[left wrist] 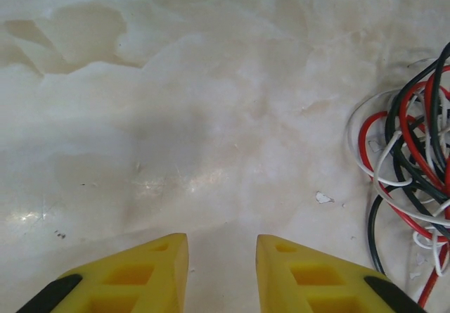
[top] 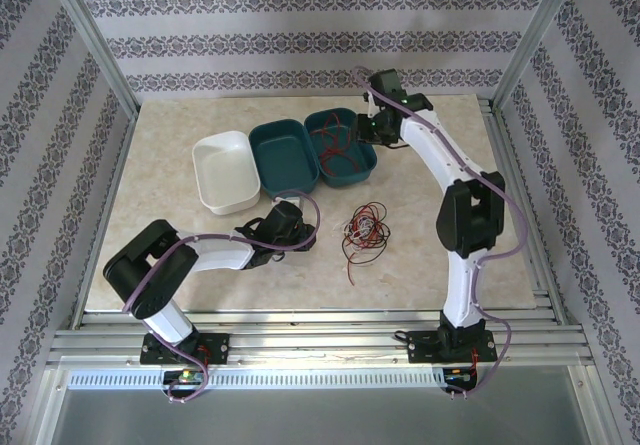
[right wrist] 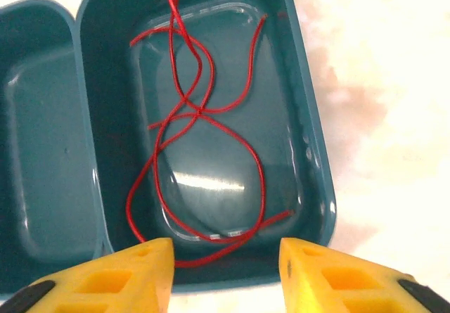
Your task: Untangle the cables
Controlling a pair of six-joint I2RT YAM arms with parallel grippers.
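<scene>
The cables (top: 365, 229) lie as a small tangle of red, black and white wires on the marble table, with one red tail trailing toward the near edge. In the left wrist view the tangle (left wrist: 408, 179) sits at the right edge of the frame. My left gripper (left wrist: 221, 246) is open over bare table just left of it, nothing between its yellow fingers (left wrist: 158, 271); from above it (top: 308, 233) points at the bundle. Loose red wires (right wrist: 204, 137) lie in the right teal bin (right wrist: 313, 137). My right gripper (right wrist: 226, 246) hangs open over that bin's right side, holding nothing.
Three bins stand in a row at the back: a white one (top: 227, 170), a middle teal one (top: 285, 155) and the right teal one (top: 362, 170) under my right gripper (top: 352, 133). Aluminium frame posts and patterned walls surround the table.
</scene>
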